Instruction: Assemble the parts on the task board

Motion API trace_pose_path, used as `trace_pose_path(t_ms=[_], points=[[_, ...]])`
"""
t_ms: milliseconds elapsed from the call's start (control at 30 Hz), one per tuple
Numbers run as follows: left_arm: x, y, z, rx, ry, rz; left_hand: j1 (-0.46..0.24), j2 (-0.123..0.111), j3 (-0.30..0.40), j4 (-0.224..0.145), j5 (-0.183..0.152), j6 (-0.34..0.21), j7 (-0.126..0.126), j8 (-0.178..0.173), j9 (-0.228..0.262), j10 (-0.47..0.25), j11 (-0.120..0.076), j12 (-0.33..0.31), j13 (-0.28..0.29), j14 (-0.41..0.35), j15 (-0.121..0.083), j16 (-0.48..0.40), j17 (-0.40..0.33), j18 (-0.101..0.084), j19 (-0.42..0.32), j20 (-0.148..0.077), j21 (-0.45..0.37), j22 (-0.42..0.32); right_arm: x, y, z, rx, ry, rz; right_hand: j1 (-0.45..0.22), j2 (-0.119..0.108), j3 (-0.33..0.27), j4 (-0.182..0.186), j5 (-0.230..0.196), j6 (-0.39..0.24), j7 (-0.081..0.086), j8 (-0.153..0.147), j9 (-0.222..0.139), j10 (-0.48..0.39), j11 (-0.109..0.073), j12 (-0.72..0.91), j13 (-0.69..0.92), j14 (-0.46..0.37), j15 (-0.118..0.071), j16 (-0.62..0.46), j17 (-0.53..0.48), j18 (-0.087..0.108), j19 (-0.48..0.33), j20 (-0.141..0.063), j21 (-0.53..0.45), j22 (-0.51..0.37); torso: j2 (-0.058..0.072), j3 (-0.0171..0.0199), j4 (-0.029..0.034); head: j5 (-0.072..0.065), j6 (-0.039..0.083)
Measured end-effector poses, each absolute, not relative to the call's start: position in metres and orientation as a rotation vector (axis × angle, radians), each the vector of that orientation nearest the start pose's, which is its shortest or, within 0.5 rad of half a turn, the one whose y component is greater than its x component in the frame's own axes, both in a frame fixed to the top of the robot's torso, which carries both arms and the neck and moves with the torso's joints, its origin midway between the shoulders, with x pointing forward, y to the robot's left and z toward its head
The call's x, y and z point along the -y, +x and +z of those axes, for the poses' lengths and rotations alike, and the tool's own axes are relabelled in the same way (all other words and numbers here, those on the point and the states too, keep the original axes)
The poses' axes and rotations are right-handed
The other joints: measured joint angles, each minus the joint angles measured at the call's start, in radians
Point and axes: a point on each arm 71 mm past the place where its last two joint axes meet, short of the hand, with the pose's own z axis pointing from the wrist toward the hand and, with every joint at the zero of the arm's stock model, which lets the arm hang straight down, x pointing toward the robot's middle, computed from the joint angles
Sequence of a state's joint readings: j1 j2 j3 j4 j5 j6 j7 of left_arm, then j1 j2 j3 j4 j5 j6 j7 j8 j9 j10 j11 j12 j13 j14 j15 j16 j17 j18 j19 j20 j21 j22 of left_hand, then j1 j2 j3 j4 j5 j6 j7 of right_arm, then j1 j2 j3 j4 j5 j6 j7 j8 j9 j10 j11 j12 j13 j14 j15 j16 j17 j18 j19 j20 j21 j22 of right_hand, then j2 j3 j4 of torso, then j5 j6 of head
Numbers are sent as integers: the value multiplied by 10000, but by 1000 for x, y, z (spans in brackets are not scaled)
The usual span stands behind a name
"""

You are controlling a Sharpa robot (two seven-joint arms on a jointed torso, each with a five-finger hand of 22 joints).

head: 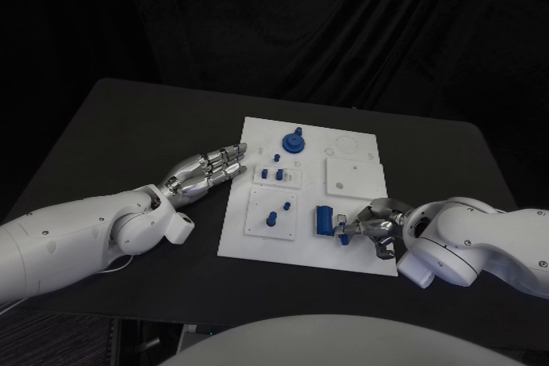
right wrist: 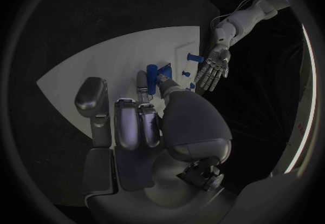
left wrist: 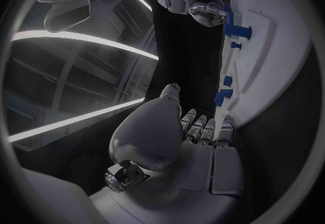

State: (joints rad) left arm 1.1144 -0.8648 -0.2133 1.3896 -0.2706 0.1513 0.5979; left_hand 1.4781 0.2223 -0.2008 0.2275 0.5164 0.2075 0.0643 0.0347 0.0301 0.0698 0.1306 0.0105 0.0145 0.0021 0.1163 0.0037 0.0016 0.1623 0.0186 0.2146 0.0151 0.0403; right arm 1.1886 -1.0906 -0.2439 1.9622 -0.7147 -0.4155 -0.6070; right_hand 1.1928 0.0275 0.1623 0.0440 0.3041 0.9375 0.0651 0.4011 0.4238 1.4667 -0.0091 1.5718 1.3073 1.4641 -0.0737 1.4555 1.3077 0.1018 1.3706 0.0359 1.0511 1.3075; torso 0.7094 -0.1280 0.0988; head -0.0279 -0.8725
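The white task board (head: 261, 245) lies mid-table. On it stand a blue round knob (head: 295, 142), several small blue pegs (head: 272, 174) and a blue block (head: 326, 220). My right hand (head: 375, 225) sits over the board's front right part and pinches a small blue part (head: 343, 237) between thumb and a finger, right beside the block. The right wrist view shows that part (right wrist: 164, 79) at the fingertips, next to the blue block (right wrist: 151, 70). My left hand (head: 212, 169) hovers open above the table, just off the board's left edge, holding nothing.
Raised white square plates (head: 355, 177) sit on the board's right half and front left. Bare black table (head: 137, 128) surrounds the board. In the left wrist view the board (left wrist: 278, 34) runs past my left hand (left wrist: 203, 132), with the right hand (left wrist: 206, 10) at its far end.
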Motion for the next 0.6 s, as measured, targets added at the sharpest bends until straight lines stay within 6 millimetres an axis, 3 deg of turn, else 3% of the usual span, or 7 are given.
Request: trace_pose_path(t_ms=[267, 600], points=[[-235, 447, -271, -17494, -7863, -17886, -10, 10, 0, 0, 0, 0, 0, 0, -1, 0, -1, 0, 0, 0, 0, 0, 1, 0, 0, 0, 0, 1, 234, 348, -251, -22890, 8564, 5004, 0, 0, 2, 2, 0, -82, -65, -23, -11, -1, 1, 0, 0, 0, 0, 0, 0, 0, 0, 0, 0, -1, 1, 1, -5, 19, 0], [-235, 447, -271, -17509, -7866, -17891, -10, 10, 0, 0, 0, 0, 0, 0, -2, 0, -1, 0, -1, 0, 0, 0, -1, 0, 0, 0, 0, 1, 238, 353, -243, -22600, 8439, 4936, 1, 1, 2, 2, 0, -73, -29, -24, 9, -1, 1, 0, 0, 0, 0, 48, -1, 0, 0, 1, 0, -1, 0, 4, -7, 4, 0]])
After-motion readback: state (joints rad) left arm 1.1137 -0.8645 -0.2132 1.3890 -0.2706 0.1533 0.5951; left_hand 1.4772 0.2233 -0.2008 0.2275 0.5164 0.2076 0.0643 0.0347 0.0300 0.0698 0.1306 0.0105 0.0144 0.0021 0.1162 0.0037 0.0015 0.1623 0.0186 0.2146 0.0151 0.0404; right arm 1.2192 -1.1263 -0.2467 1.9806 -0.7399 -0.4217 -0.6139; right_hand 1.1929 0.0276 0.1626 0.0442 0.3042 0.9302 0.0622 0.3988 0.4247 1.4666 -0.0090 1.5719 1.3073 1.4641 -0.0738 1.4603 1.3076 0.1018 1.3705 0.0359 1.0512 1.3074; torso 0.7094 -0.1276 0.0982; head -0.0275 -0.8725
